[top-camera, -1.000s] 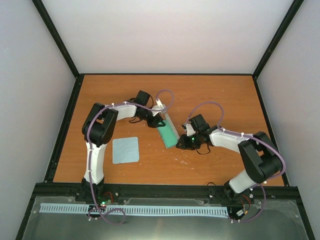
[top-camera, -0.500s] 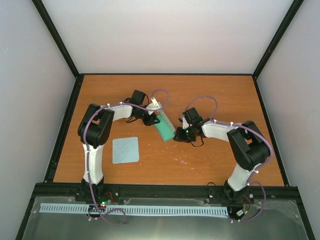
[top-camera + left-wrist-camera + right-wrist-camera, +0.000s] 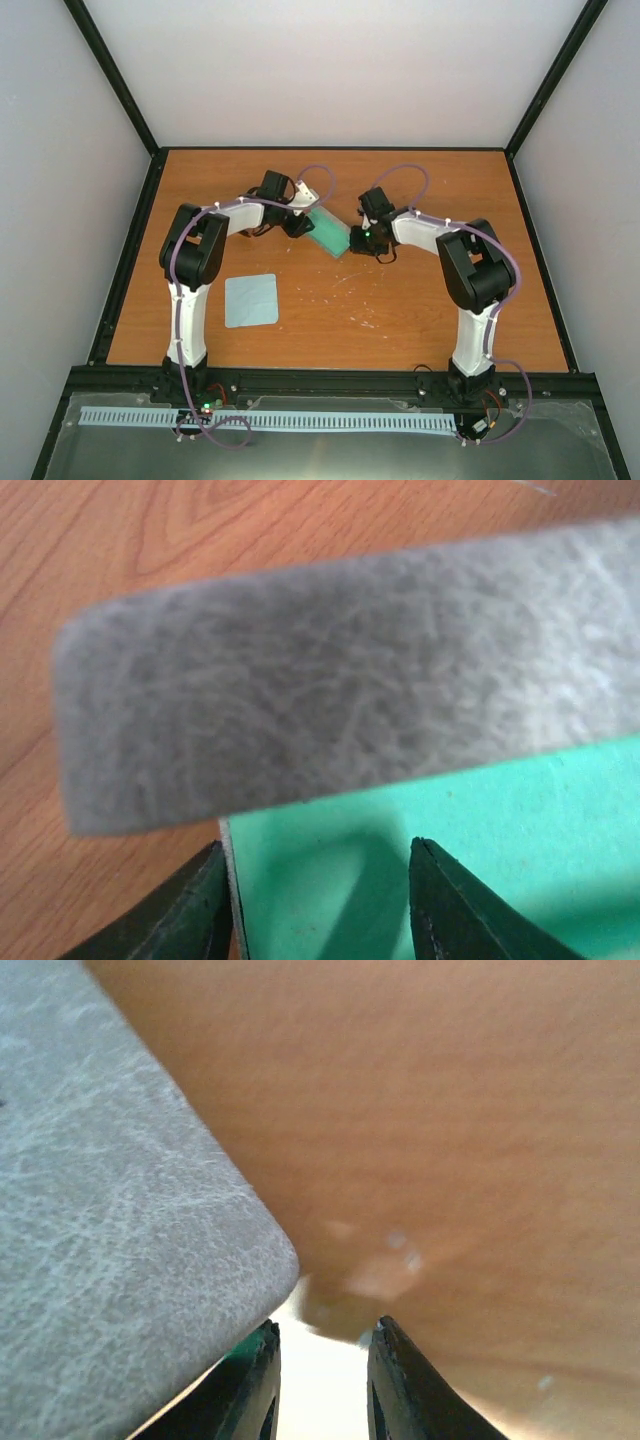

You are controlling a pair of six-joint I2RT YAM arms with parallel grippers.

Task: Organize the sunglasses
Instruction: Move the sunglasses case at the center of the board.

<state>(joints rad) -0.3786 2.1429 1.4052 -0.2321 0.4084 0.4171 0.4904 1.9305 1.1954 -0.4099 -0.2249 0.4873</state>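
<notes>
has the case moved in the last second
Yes. The case has shifted toward the far edge of the table and slightly left, away from the blue cloth, which lies where it did.

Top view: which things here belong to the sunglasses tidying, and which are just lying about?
In the job: grey case, with left end effector and right end effector at its two ends. I cannot make out the sunglasses.
Also in the job: light blue cloth, untouched.
</notes>
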